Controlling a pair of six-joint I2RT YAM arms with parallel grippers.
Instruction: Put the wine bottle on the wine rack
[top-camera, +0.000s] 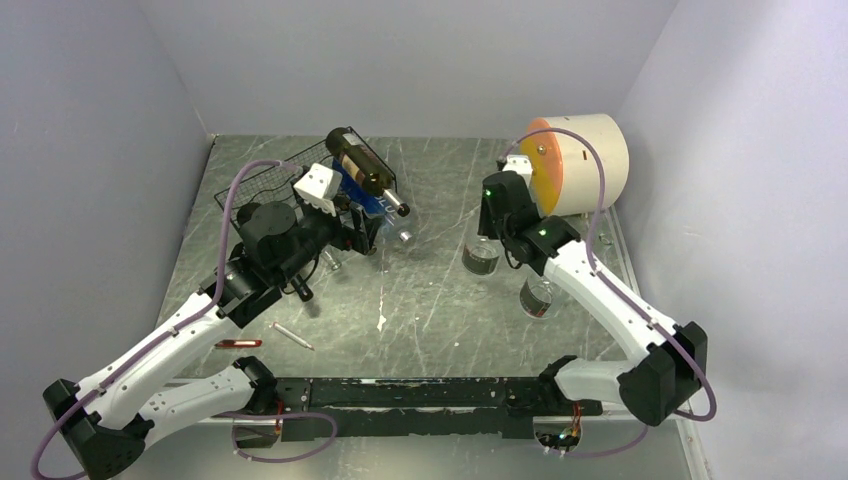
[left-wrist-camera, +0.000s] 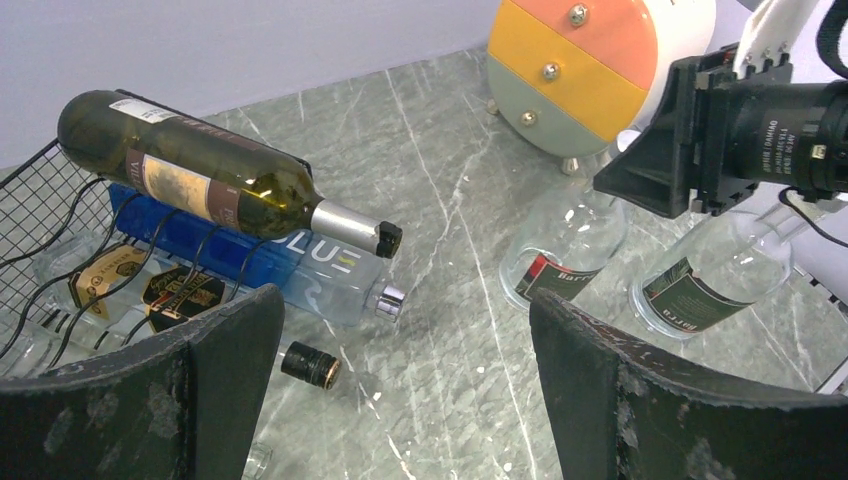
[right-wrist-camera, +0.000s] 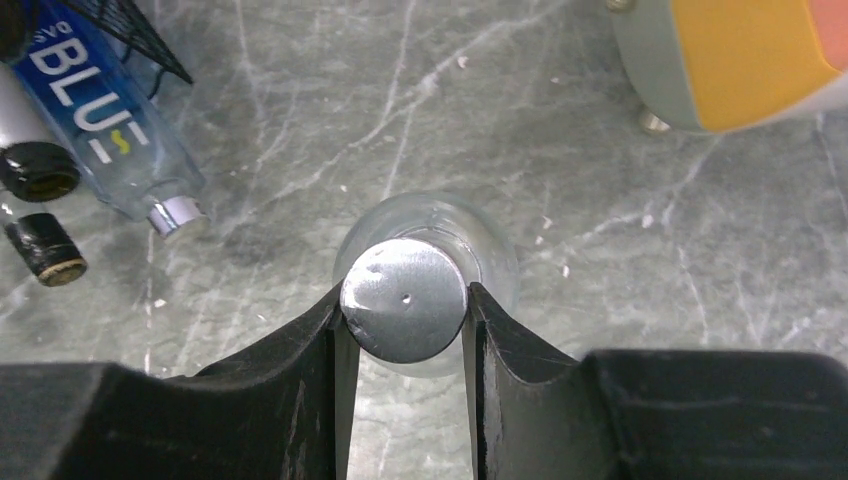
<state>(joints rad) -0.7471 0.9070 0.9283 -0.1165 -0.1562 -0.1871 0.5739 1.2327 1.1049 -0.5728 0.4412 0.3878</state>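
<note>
Black fingers (right-wrist-camera: 320, 380) of the right gripper (right-wrist-camera: 407, 308) filled the bottom of the right wrist view, pressed against either side of a silver cap (right-wrist-camera: 405, 295). That cap topped the wine bottle (top-camera: 481, 258), a clear glass one standing upright on the grey marbled table (top-camera: 430, 300), so the right gripper was closed on the bottle's top from above. The bottle stood right of the table's middle, near a white drum (top-camera: 590, 160) with an orange, peach and grey-green face, and well apart from the wine rack (top-camera: 262, 186). A second clear bottle (top-camera: 536, 297) stood upright near it, closer to the arm bases (its label was green and dark; the gripped bottle's was red and black, as the left wrist view showed).

The wine rack sat at the back left of the table, black mesh with wavy rods. A dark brown bottle (left-wrist-camera: 190, 170) lay across its top, neck pointing out towards the table's middle. Beneath it lay a blue bottle (left-wrist-camera: 270, 262), its capped end sticking out past the rods. The left gripper (left-wrist-camera: 405, 300) hovered just beside the rack with its fingers spread wide and nothing between them.
</note>
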